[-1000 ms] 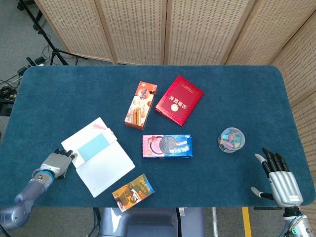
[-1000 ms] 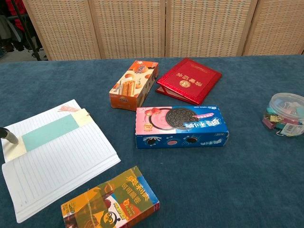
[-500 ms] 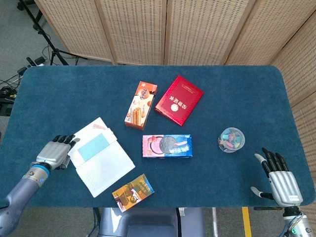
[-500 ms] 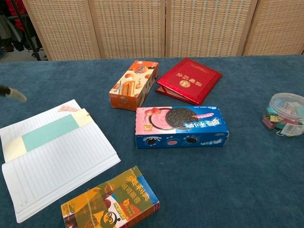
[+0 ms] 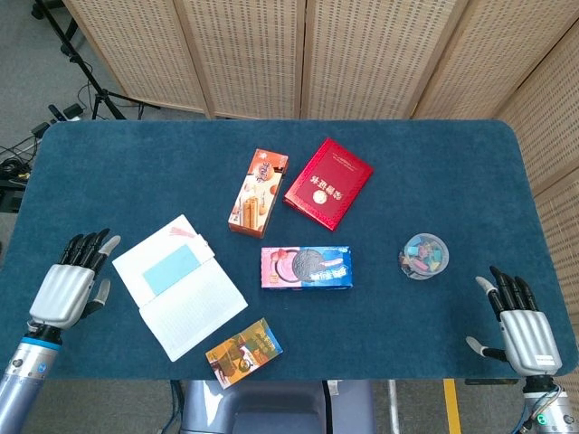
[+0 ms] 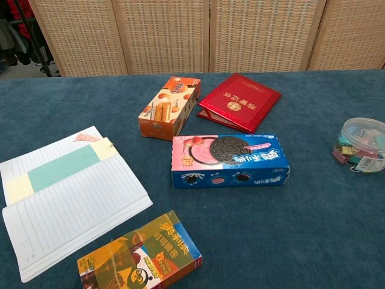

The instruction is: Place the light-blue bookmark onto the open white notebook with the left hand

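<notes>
Wicker screens stand behind the blue table. On its near left lies the open white notebook, and the light-blue bookmark rests flat on the far page, its long axis running from near left to far right (roughly along the spine). Left robot hand, fingers spread and empty, is just left of the notebook. Right robot hand, also spread and empty, is at the near right edge.

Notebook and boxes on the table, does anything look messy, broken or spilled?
Nothing stands out. The light-blue bookmark lies flat across the open white notebook, and the cookie box and red booklet look intact.
</notes>
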Tool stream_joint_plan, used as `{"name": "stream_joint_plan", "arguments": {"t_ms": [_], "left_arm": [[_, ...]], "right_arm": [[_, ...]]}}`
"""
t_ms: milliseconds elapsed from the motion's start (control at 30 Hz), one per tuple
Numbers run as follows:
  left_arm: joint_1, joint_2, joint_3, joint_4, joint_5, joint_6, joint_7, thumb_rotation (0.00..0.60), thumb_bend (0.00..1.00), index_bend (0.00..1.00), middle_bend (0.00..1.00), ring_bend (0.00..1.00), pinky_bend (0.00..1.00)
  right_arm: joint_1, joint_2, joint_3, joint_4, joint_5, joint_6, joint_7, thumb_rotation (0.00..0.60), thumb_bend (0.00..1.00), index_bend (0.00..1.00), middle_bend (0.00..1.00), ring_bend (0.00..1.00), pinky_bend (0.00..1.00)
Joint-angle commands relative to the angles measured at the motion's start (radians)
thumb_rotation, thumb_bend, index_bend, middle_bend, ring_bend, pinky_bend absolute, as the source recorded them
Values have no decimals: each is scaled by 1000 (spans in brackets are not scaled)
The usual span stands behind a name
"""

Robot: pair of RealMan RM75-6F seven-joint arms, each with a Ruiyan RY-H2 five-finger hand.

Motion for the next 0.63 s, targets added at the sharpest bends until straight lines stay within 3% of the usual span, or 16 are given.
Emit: {"name": "stream_joint_plan", "arguments": {"t_ms": [33, 167, 633], "left_arm": [[60, -63, -16, 85, 34, 45, 10, 600, 567, 0, 0, 0, 0], [92, -87, -39, 142, 35, 43, 22, 600, 564, 0, 0, 0, 0], [124, -57, -85, 137, 65, -8, -30, 600, 560, 0, 0, 0, 0]], "right_arm": [[-4, -3, 4, -1, 2, 10, -10, 600, 105, 100, 0, 0, 0], [-4, -10, 8, -2, 10, 8, -33, 600, 105, 100, 0, 0, 0], [7, -27, -2, -3, 5, -19, -72, 600, 105, 100, 0, 0, 0]]}}
